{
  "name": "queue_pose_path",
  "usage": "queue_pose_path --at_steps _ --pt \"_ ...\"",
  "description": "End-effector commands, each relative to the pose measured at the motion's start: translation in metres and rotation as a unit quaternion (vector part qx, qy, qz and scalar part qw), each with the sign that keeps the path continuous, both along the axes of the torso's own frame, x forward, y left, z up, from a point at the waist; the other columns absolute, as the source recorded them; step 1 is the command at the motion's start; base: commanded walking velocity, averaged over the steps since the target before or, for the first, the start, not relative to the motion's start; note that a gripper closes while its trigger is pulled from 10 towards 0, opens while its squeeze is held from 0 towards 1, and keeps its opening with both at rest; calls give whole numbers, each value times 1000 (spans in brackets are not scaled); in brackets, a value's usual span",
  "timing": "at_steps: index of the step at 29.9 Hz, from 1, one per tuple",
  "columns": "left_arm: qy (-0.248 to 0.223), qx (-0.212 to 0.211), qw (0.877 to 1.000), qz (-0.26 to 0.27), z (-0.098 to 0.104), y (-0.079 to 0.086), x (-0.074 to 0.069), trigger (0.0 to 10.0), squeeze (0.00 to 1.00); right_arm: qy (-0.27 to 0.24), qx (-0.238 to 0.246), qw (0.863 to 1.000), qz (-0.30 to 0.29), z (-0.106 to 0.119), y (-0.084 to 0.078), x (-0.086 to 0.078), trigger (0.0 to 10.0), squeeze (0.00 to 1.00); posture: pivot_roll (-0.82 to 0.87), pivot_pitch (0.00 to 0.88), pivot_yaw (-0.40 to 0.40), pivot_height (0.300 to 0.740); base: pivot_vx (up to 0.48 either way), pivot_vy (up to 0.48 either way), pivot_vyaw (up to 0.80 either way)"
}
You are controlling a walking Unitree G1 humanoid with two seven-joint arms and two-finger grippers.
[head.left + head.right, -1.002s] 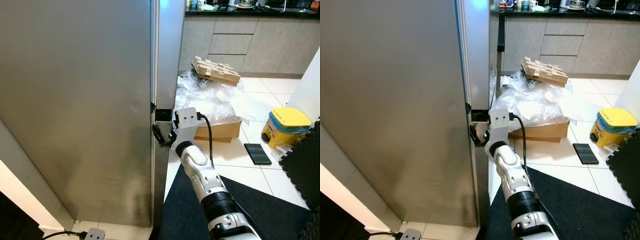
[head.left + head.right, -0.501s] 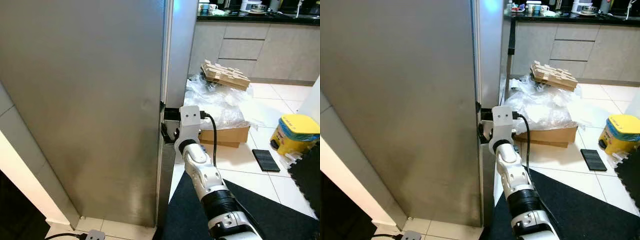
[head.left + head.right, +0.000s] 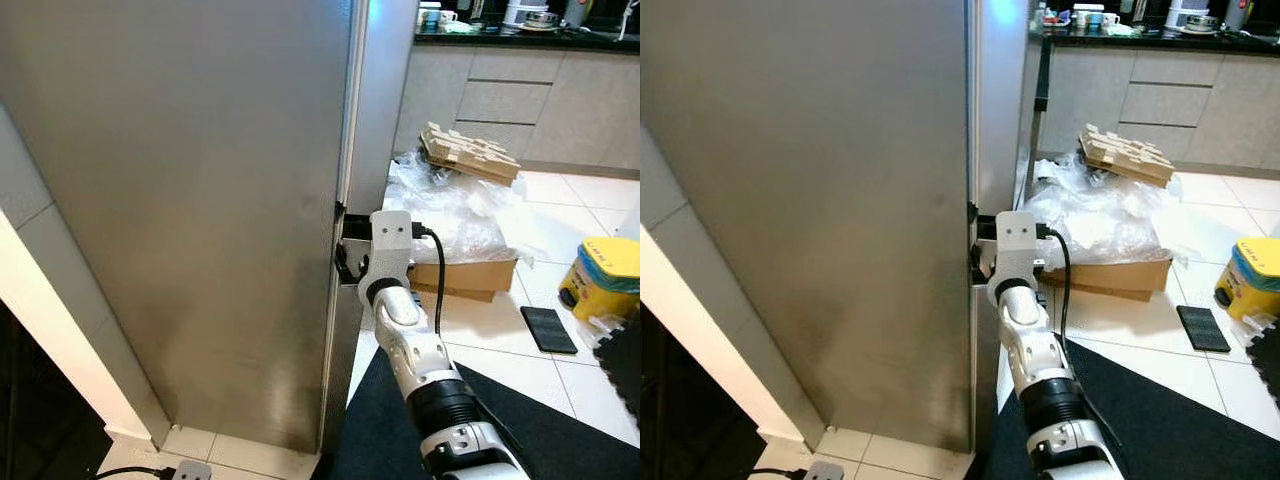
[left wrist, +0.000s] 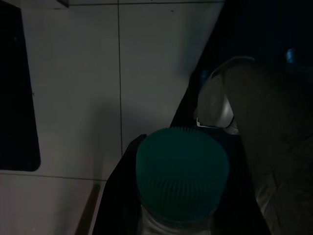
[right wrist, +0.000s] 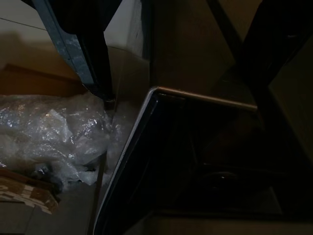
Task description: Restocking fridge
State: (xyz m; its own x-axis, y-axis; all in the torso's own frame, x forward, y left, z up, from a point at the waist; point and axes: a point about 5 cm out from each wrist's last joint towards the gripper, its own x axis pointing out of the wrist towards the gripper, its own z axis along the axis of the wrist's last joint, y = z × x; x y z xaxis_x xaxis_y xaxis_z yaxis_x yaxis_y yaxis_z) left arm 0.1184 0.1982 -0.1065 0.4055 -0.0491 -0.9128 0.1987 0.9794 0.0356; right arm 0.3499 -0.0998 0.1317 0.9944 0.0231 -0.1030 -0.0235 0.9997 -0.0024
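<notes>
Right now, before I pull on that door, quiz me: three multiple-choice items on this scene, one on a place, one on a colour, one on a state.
1. Where is the right pincer?
A. At the fridge door edge
B. On the counter
C. Over the yellow bin

2. What colour is the cap of the bottle in the left pincer?
A. Red
B. Green
C. White

3. How does the cardboard box on the floor look?
A. Taped shut
B. Flattened
C. Open, with plastic wrap spilling out

Key: 1 A, the fingers sit in the door's edge gap; 2 B, the left wrist view shows a green ribbed cap; 3 C, clear wrap heaps above the box.
</notes>
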Motion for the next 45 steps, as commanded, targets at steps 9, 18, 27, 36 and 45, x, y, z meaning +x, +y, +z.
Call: queue_pose_path --at_steps 9,18,27,36,45 --pt "6 1 1000 -9 -1 -1 -2 10000 0 26 -31 991 -128 -12 -55 -2 10000 0 84 3 -8 740 0 0 0" --pt "6 2 1000 -9 -1 0 -3 10000 0 35 -40 987 -151 -16 -66 -4 10000 0 85 4 -8 740 0 0 0" --pt "6 1 1000 -11 -1 0 -3 10000 0 45 -42 984 -166 -22 -74 -7 10000 0 83 3 -5 740 0 0 0" --pt "5 1 1000 -12 0 0 -2 10000 0 43 -3 991 -125 -25 -64 -6 10000 0 85 4 -4 740 0 0 0" --pt "7 2 1000 -13 -1 1 -3 10000 0 13 18 998 -61 -28 -54 -11 10000 0 84 1 -4 740 0 0 0"
